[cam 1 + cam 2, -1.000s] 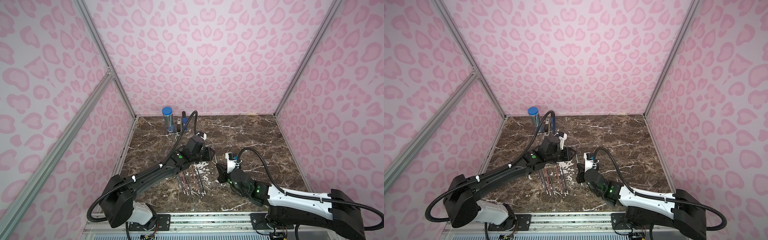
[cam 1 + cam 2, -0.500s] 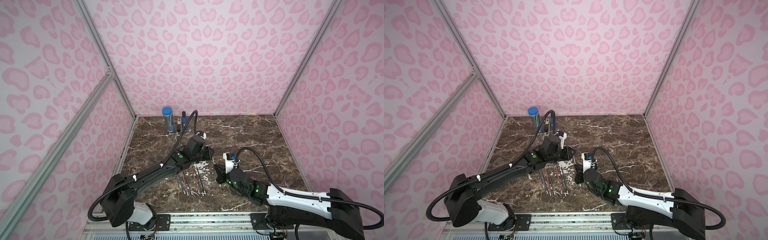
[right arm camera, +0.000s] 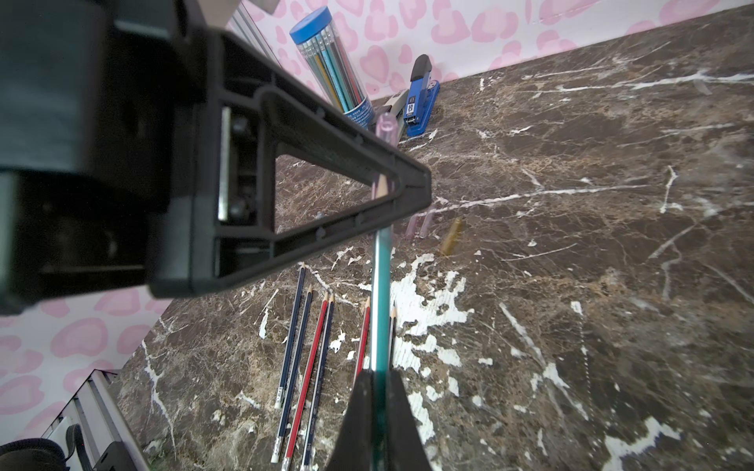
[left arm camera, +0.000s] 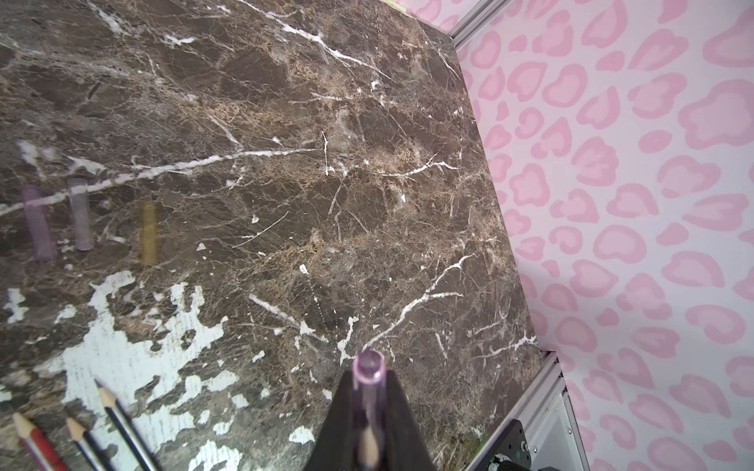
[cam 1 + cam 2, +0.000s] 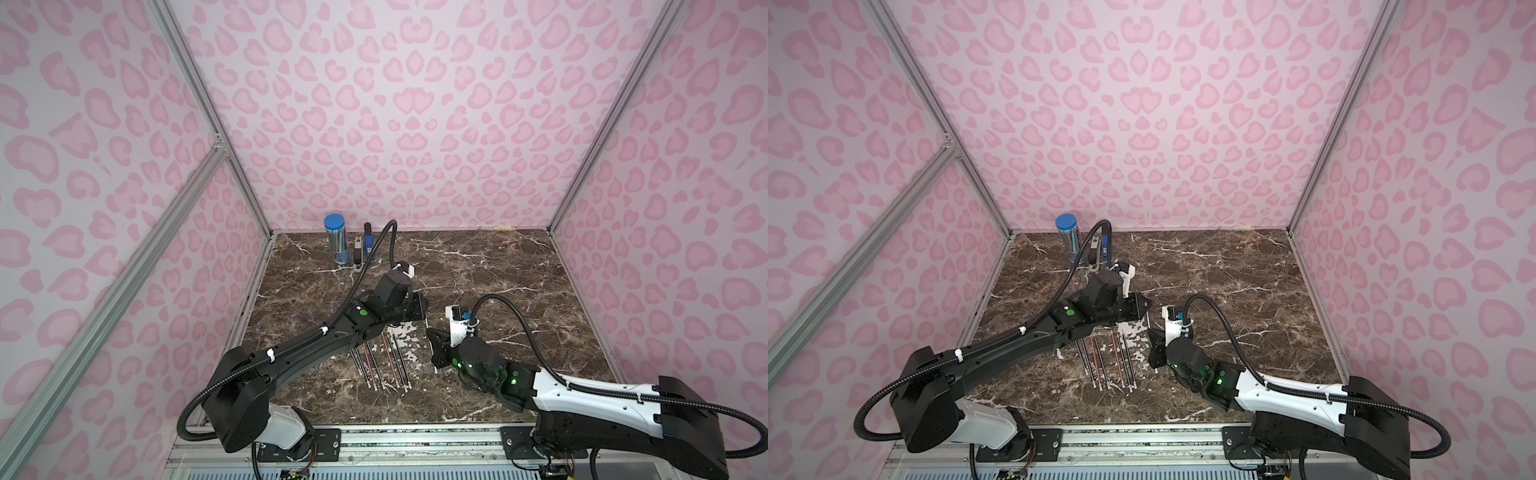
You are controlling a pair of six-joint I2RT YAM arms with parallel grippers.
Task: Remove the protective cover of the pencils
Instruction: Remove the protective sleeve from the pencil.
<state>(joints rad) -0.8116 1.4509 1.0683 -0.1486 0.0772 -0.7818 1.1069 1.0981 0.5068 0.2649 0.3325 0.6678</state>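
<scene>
My left fingers (image 4: 369, 389) just snapped shut on the clear purple plastic cap (image 4: 369, 367) — it caps the thin teal pencil (image 3: 381, 285) my right fingers (image 3: 377, 391) clamp, above loose pencils (image 3: 309, 367) on the brown marble bench (image 3: 571, 285).

We find a clear cylindrical plastic tube with a blue lid (image 5: 337, 243) upright at the dark brown marble desk's (image 5: 490, 266) far left corner. Just beside it are a blue stapler (image 5: 368, 248) and a grey stapler (image 5: 358, 257).

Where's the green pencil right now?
In the right wrist view, the green pencil is held by the right hand, its purple cap pinched in the left hand.
</scene>
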